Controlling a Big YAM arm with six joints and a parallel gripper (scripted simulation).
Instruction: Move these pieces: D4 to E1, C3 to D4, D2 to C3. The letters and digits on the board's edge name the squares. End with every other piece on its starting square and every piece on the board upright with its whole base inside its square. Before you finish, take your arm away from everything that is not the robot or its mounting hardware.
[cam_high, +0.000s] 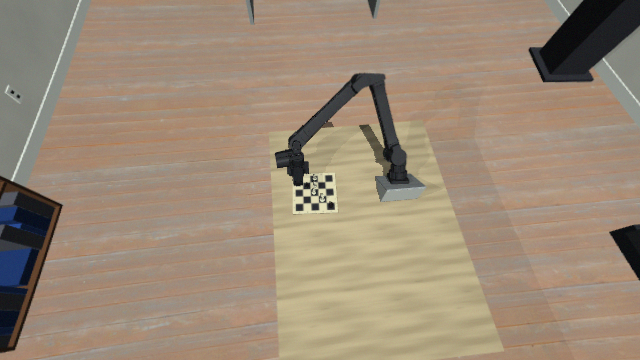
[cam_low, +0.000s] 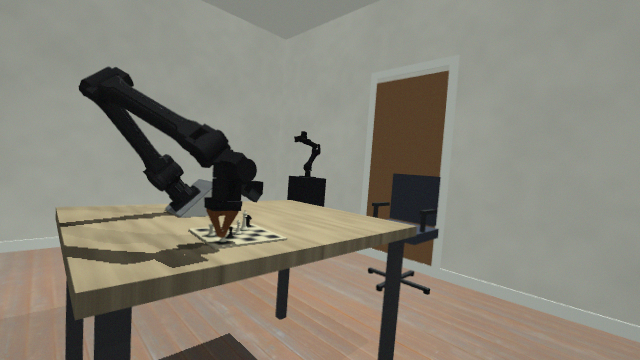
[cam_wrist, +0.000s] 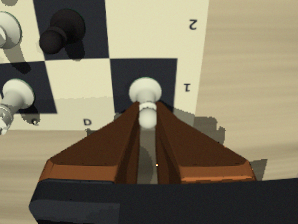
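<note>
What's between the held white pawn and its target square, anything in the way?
Nothing visible. The gripper is shut on the white pawn, which is over the dark corner square in row 1, right of the D label. That square holds no other piece; the black pawn is diagonally away.

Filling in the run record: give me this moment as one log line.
gripper: shut on white pawn | pawn over dark corner square by the 1 label | board: other pieces upright | release: not yet
</note>
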